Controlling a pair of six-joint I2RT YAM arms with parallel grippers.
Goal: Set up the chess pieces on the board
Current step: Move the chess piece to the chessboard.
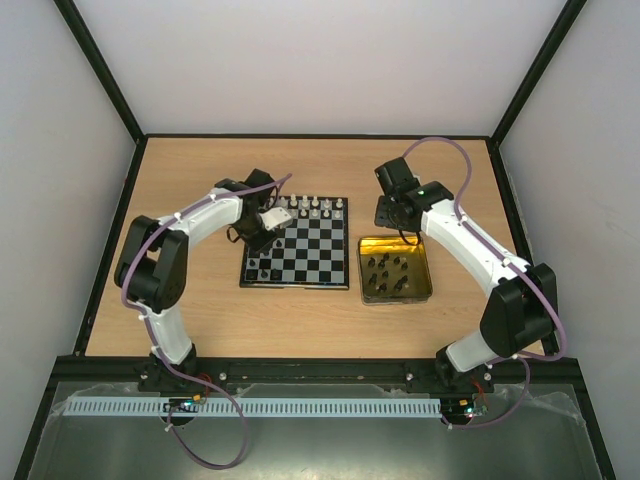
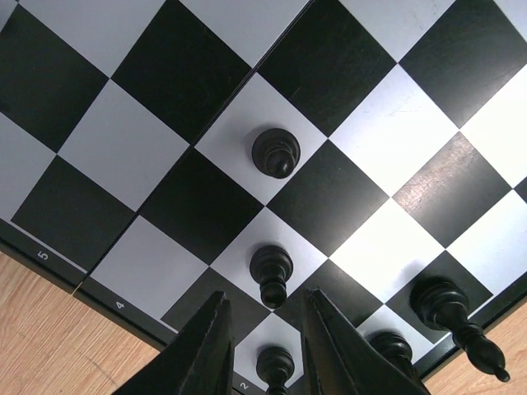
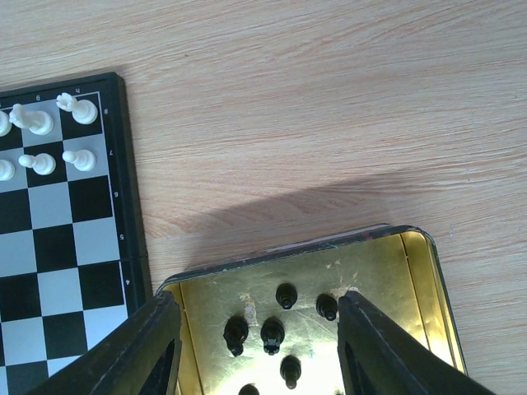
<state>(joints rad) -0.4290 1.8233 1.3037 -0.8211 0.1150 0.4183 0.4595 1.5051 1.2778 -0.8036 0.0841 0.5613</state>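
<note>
Right wrist cam: tin (image 3: 424,288) holds a handful of black chessmen (image 3: 272,333), right gripper (image 3: 259,303) hanging over it, fingers spread wide apart.

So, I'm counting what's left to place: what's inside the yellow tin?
Several small black chess pieces in the tin, no white ones visible. The right end effector's fingers hide parts of its side edges in the wrist view.

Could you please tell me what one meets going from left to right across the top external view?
Left elbow → board → tin → right elbow.
</note>
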